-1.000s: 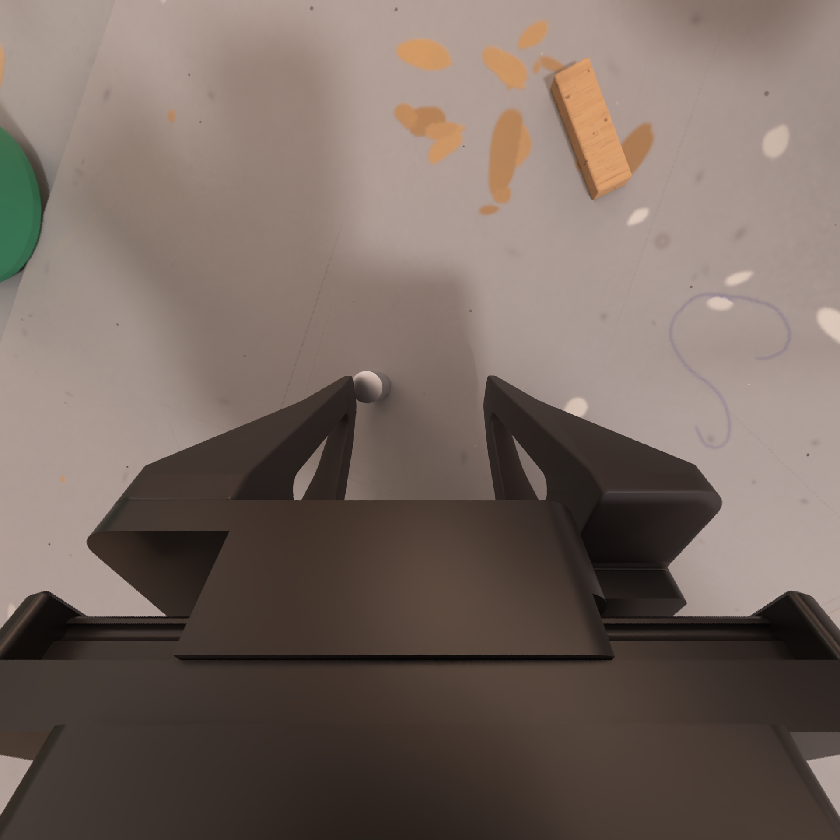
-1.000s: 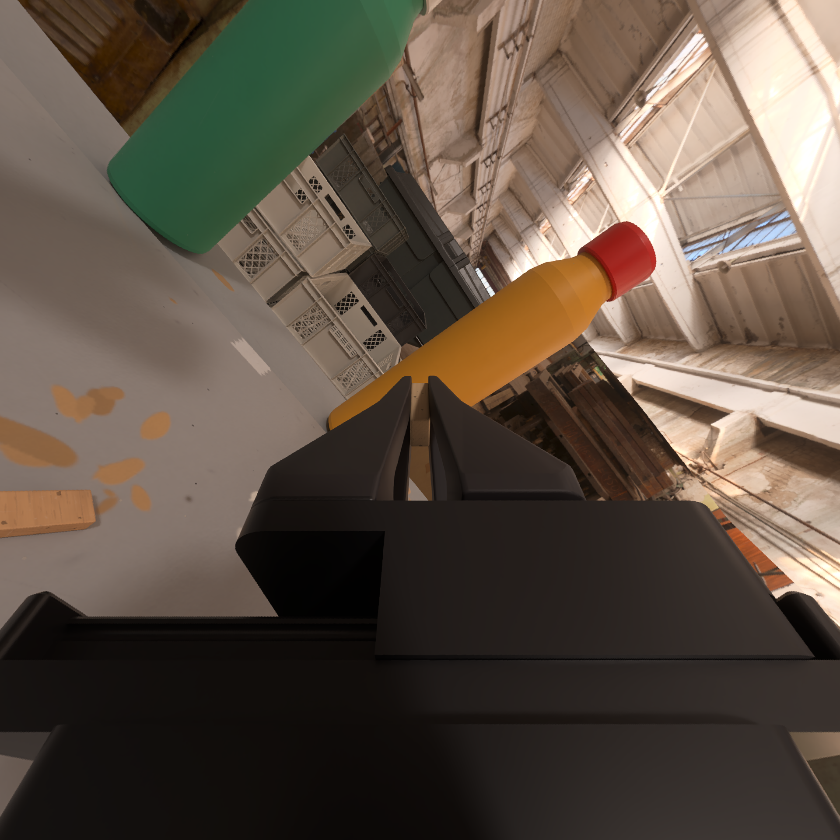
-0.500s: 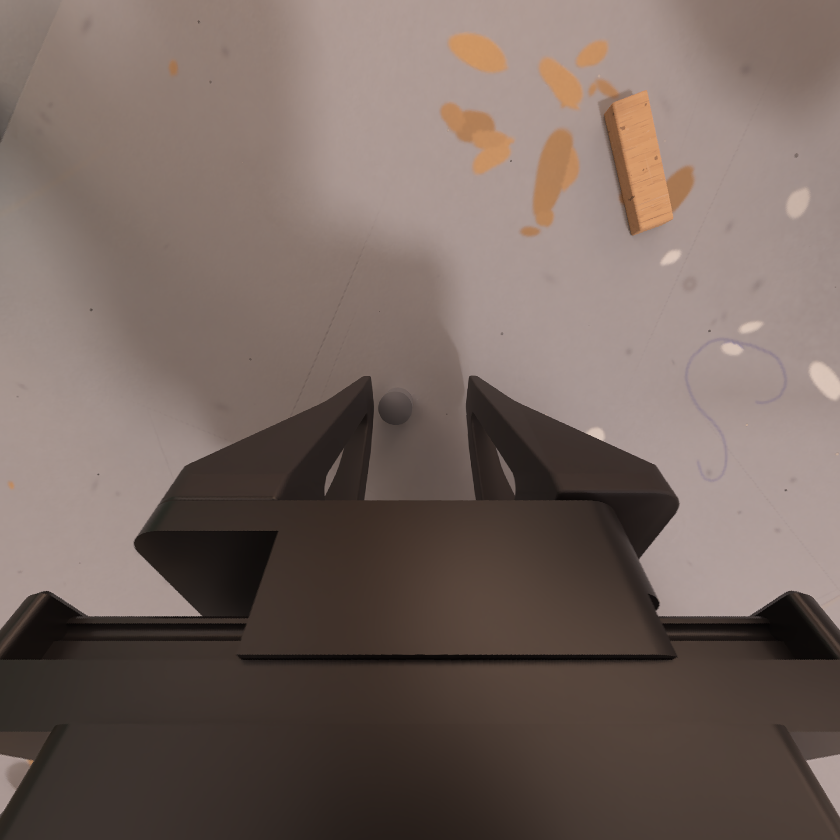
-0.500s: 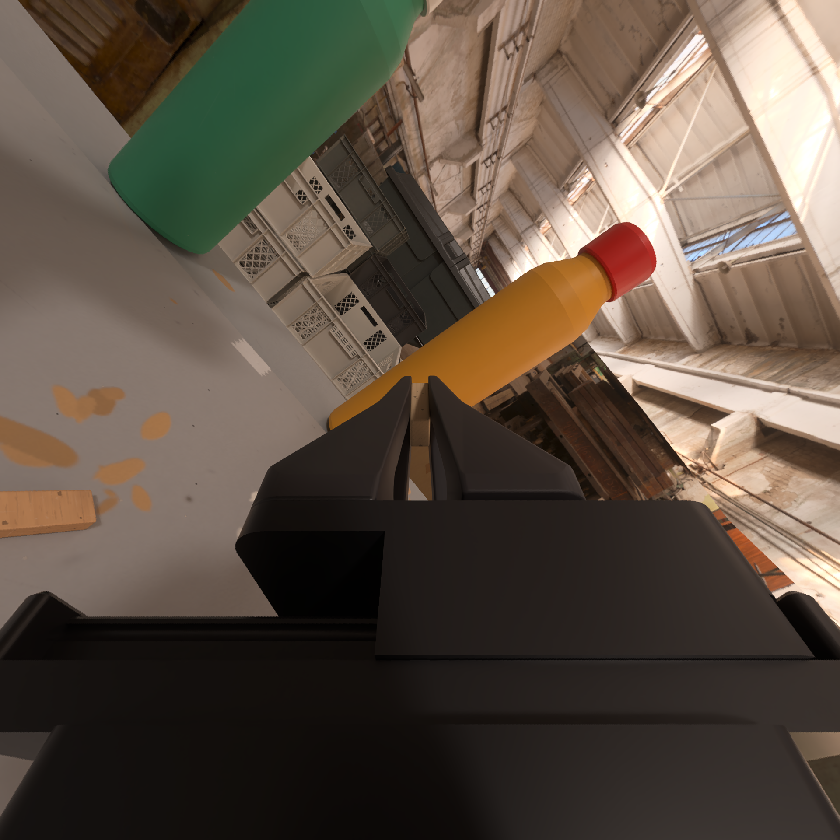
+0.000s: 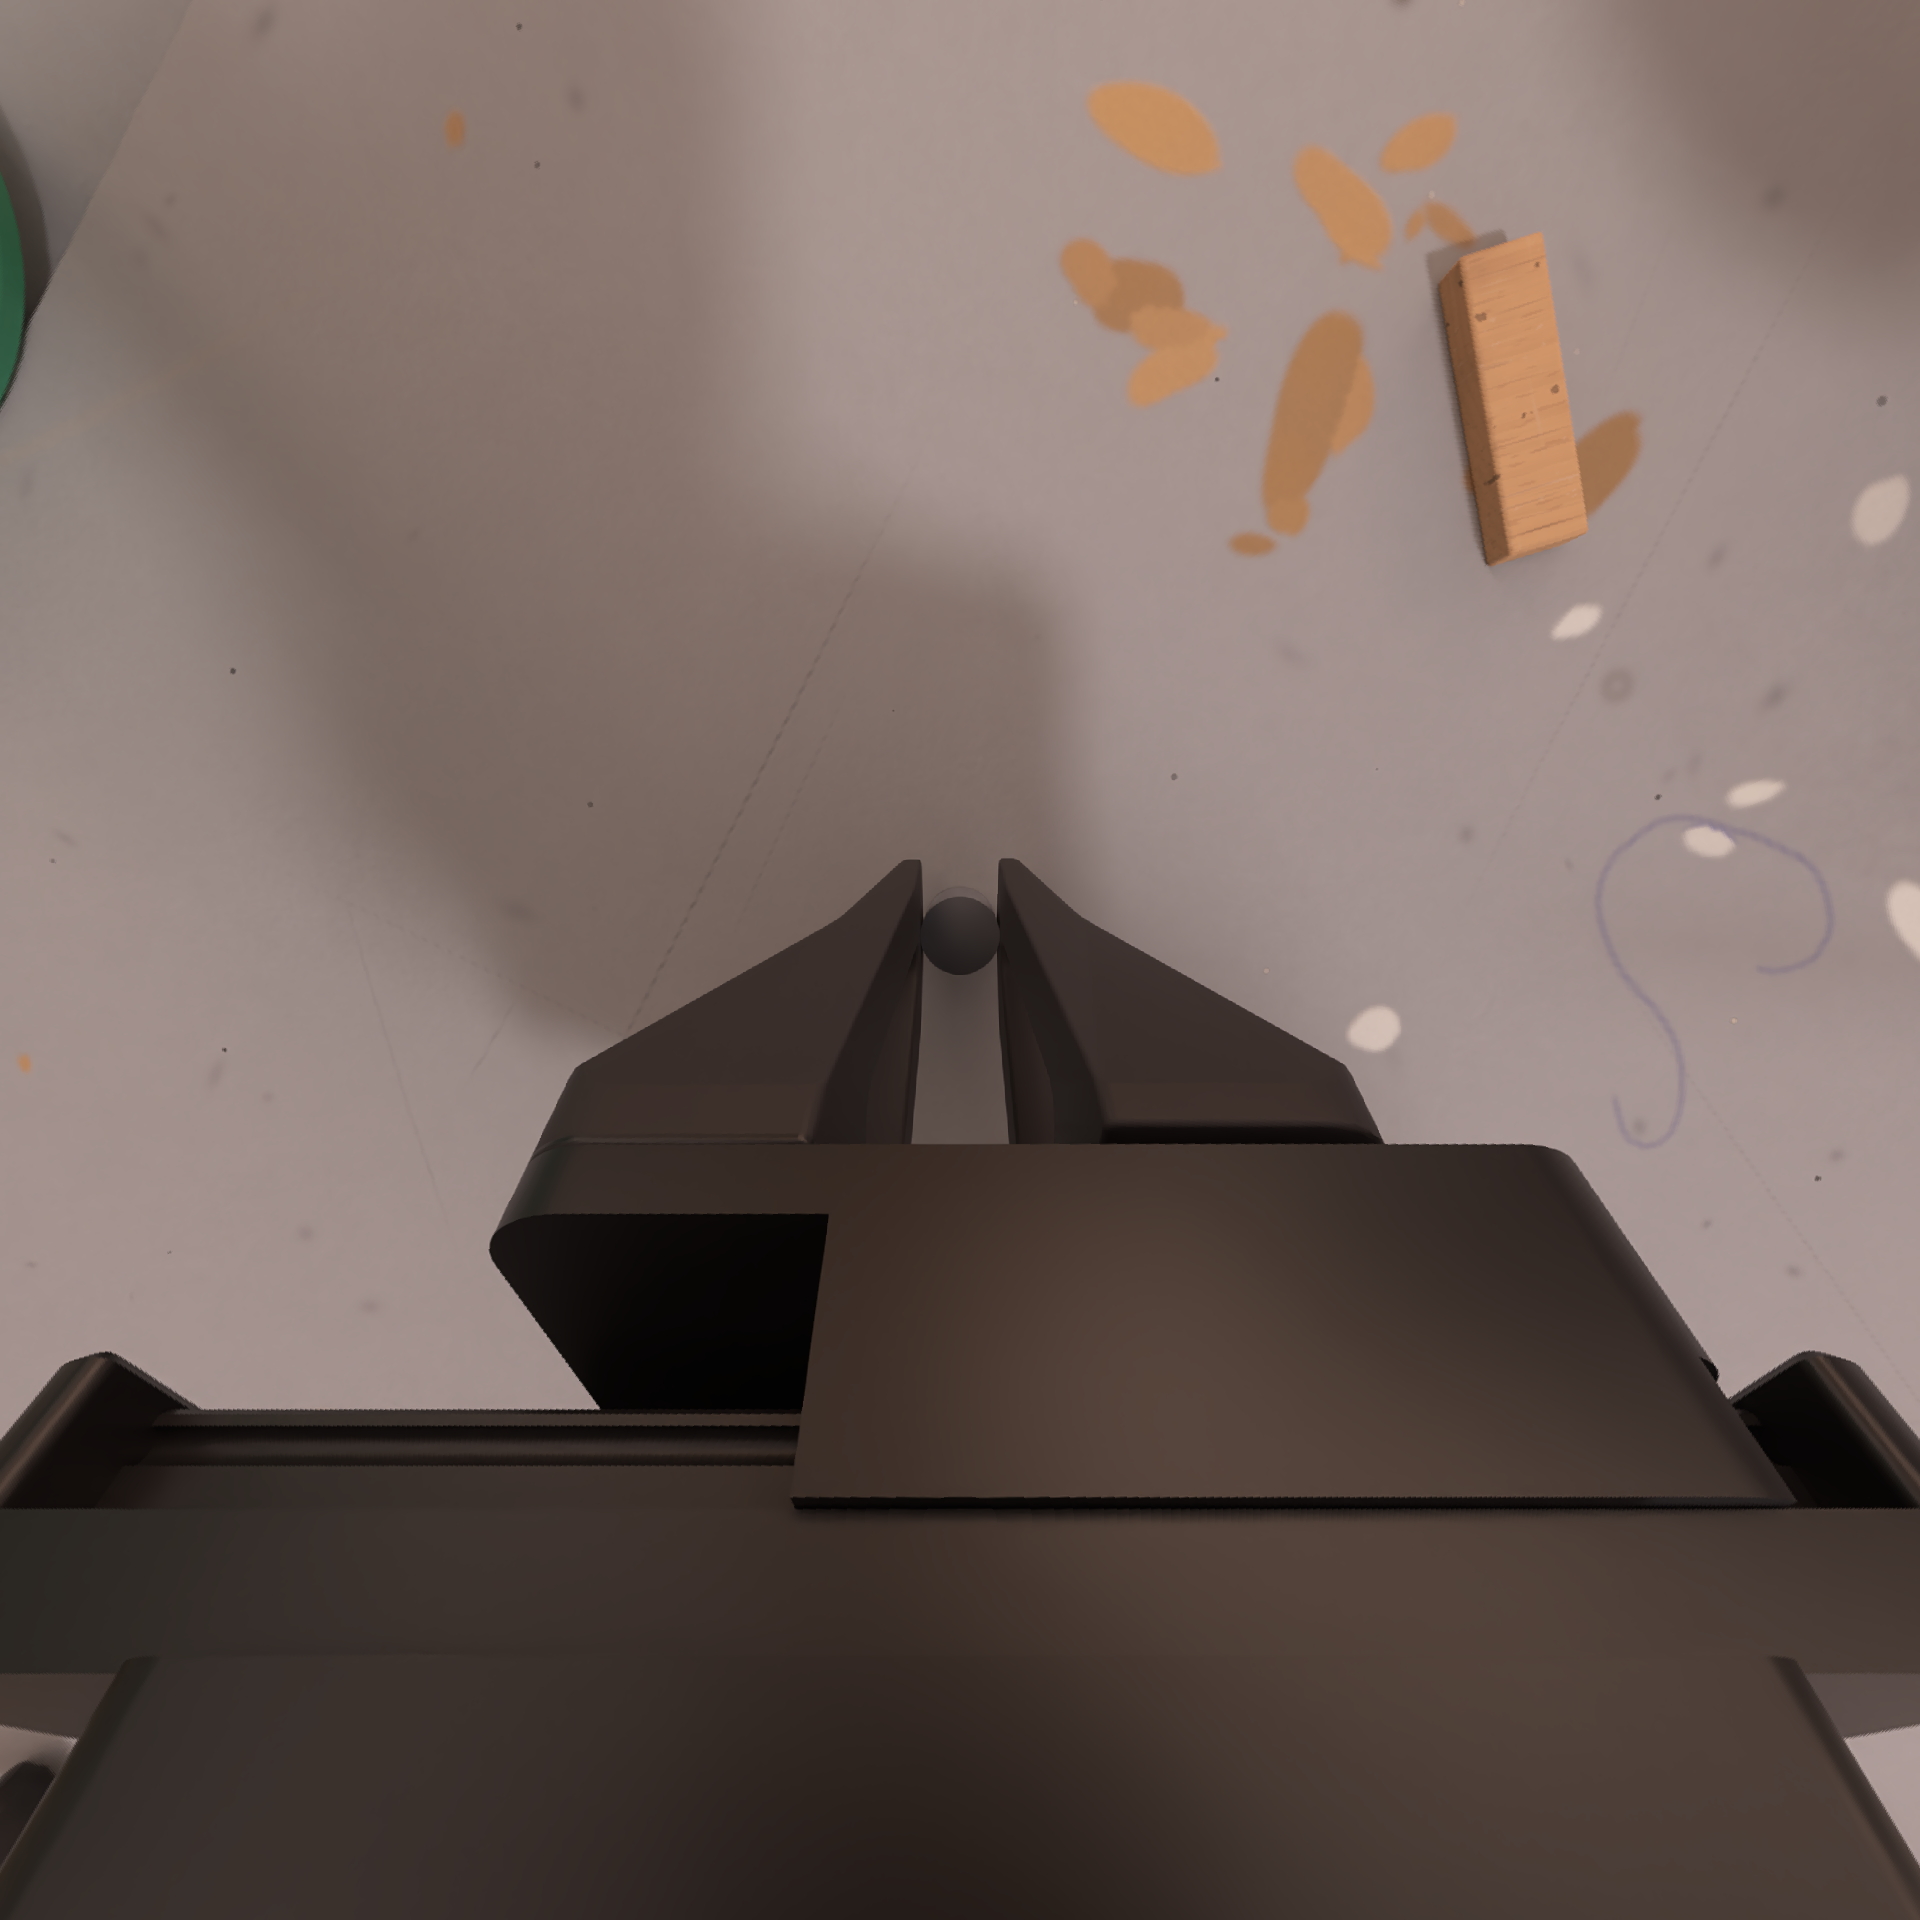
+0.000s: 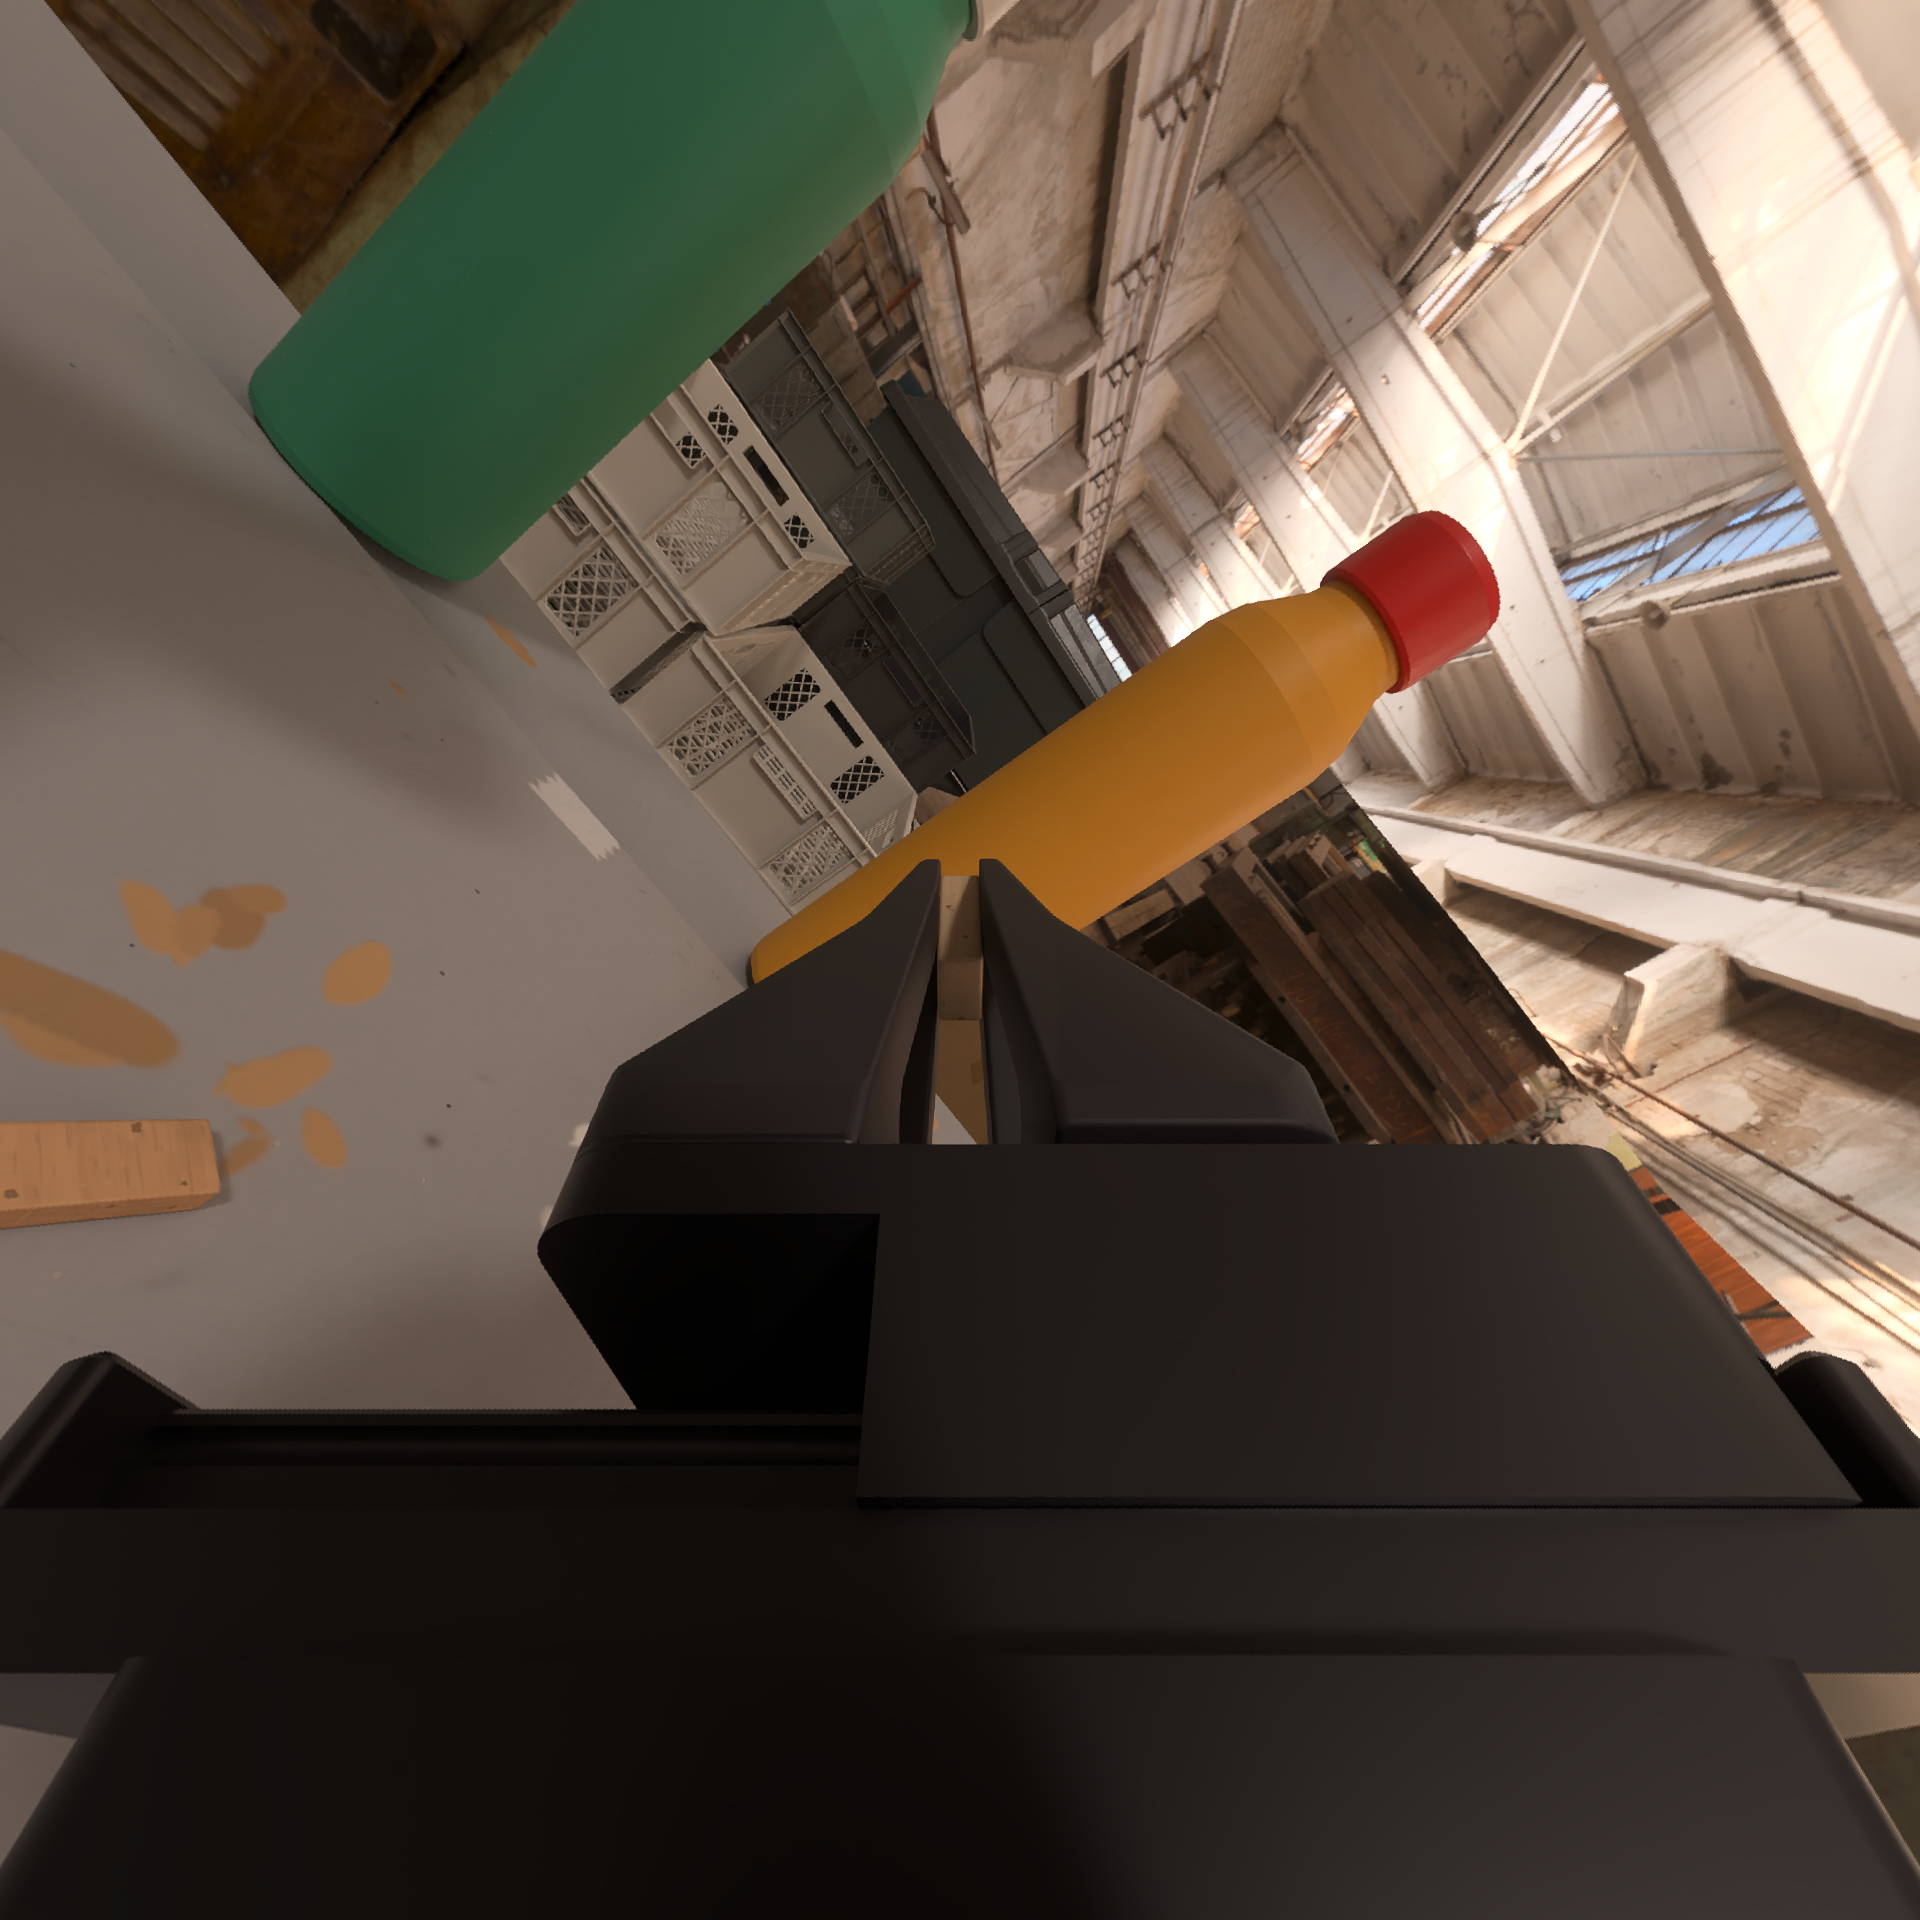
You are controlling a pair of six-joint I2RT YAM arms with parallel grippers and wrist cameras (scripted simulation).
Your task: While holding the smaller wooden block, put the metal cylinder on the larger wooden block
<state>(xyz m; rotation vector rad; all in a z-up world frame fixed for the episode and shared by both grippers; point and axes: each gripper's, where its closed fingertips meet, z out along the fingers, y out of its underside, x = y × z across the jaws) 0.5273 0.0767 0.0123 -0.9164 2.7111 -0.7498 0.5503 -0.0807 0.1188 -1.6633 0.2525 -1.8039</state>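
Pinching now: left end effector [image 5: 959, 883] squeezes the metal cylinder [image 5: 959, 935]; right end effector [image 6: 958, 883] grips the smaller wooden block [image 6: 961, 961].
Where to go: larger wooden block [image 5: 1517, 400] lies ahead-right of the left one, long axis pointing roughly away.

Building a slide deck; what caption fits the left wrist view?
Left gripper closed around the metal cylinder on the grey table, larger wooden block lying ahead.

No legible text, label, brand, number or sign in either view. The grey tabletop [image 5: 623, 416] carries only orange paint blotches [image 5: 1314, 416], pale spots and a thin purple scribble [image 5: 1673, 997] that forms no letters.
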